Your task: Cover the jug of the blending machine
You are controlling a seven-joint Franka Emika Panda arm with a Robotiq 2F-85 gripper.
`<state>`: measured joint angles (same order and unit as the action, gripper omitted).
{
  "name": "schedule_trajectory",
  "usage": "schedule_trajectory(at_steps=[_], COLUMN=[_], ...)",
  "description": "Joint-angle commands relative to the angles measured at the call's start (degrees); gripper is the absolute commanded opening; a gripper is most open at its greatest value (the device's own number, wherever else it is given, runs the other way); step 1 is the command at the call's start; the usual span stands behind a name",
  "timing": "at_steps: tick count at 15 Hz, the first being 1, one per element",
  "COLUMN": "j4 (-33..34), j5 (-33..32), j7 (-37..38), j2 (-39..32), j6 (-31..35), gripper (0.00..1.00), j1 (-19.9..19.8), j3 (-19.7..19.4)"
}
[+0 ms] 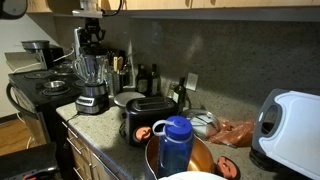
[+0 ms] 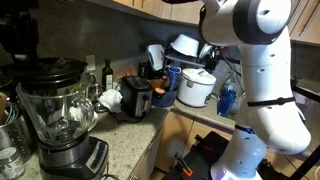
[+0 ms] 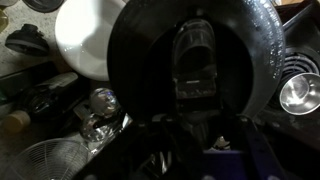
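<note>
The blending machine has a black base [image 1: 92,102] and stands at the counter's end beside the stove; its base is also close in the exterior view [image 2: 75,160]. Its clear jug [image 1: 88,72] shows in both exterior views [image 2: 55,115]. A round black lid [image 3: 140,60] fills the wrist view, seen from straight above, and reads as a dark band on the jug's top [image 2: 45,72]. My gripper [image 1: 90,38] hangs right over the jug's mouth. In the wrist view its fingers [image 3: 205,140] are dark shapes over the lid's near edge, and their state does not show.
A black toaster [image 1: 150,118] stands mid-counter, also in the exterior view [image 2: 135,97]. A blue-capped bottle [image 1: 177,145] stands in front of it. Bottles [image 1: 140,78] line the back wall. A stove [image 1: 45,85] adjoins the blender. A white cooker [image 2: 197,88] sits further along.
</note>
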<state>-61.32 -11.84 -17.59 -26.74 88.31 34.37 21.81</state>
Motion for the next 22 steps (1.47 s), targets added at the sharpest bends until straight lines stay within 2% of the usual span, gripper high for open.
schedule_trajectory(at_steps=[1,9,10,11,12,16,17,22], j4=[-2.6,-7.5,-8.2,-9.0,-9.8,-12.0,-12.4,-14.4], j5=[2.1,4.8,5.2,5.7,6.2,8.1,8.4,7.5], j7=[1.2,2.3,2.3,2.3,2.2,2.3,2.4,3.2], j2=[2.8,5.7,6.1,6.6,7.0,8.3,8.6,10.0], j6=[-1.0,-0.1,0.2,0.5,1.0,2.9,3.2,2.9], gripper=[0.17,0.17,0.29,0.67,0.68,0.96,1.0,1.0], j1=[-1.1,-2.3,-2.6,-2.9,-3.2,-3.9,-4.0,-3.7], j3=[0.3,-0.1,0.0,0.0,0.1,0.2,0.2,-0.4])
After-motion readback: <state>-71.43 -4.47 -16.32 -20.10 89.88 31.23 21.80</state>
